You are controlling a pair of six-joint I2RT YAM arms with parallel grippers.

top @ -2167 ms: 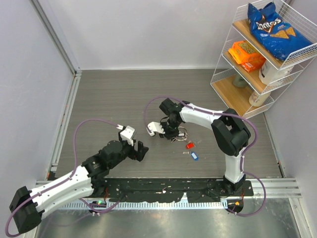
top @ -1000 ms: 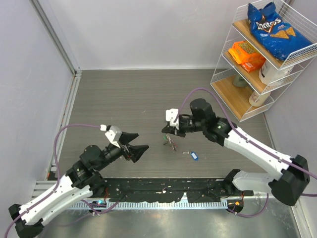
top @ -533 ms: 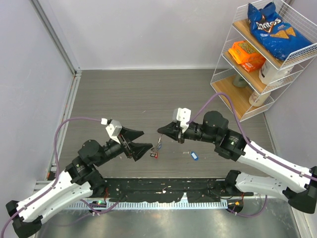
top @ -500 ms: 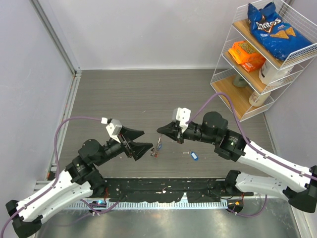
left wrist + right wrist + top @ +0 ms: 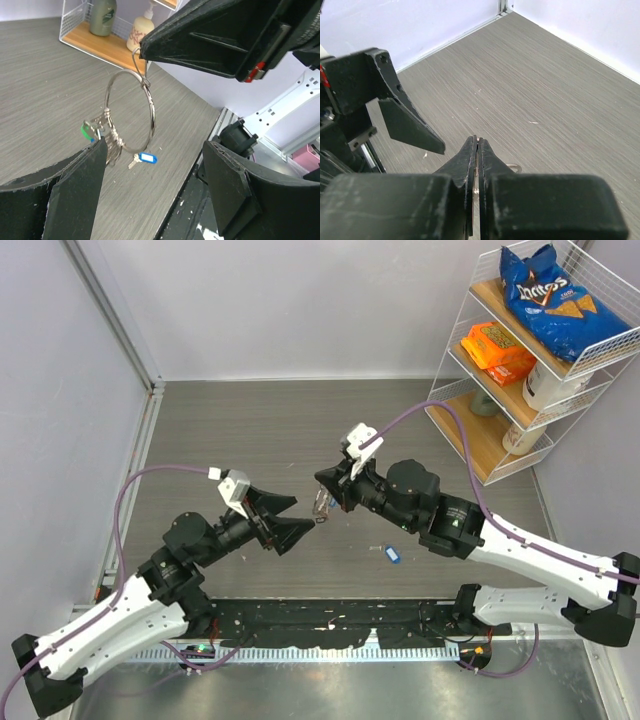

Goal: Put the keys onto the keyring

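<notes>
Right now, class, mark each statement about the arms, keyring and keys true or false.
1. The right gripper is shut on the keyring. True.
2. The left gripper is shut. False: it is open, fingers spread beside the ring.
3. A blue key lies on the table, apart from the ring. True.
4. The keyring lies flat on the table. False: it hangs from the right gripper.
5. The chip bag sits on the bottom shelf. False: it is on the top shelf.

The grey wood-grain tabletop (image 5: 230, 430) carries one key with a blue tag (image 5: 392, 554), lying flat towards the near edge, right of centre; a white wire rack (image 5: 468, 432) stands at far right
</notes>
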